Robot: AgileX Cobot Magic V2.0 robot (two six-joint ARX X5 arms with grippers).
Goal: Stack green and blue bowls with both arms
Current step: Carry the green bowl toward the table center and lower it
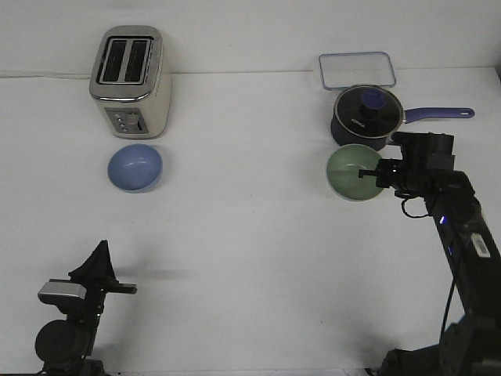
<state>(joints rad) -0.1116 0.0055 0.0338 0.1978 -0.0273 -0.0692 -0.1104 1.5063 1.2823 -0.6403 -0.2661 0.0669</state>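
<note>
Front view, one green bowl [352,172] (at right claw [374,174]), one blue bowl [135,167]

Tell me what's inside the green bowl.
One finger of the right pincer reaches over the rim into the green bowl. The rest of the inside looks empty; the part under the finger is hidden.
</note>
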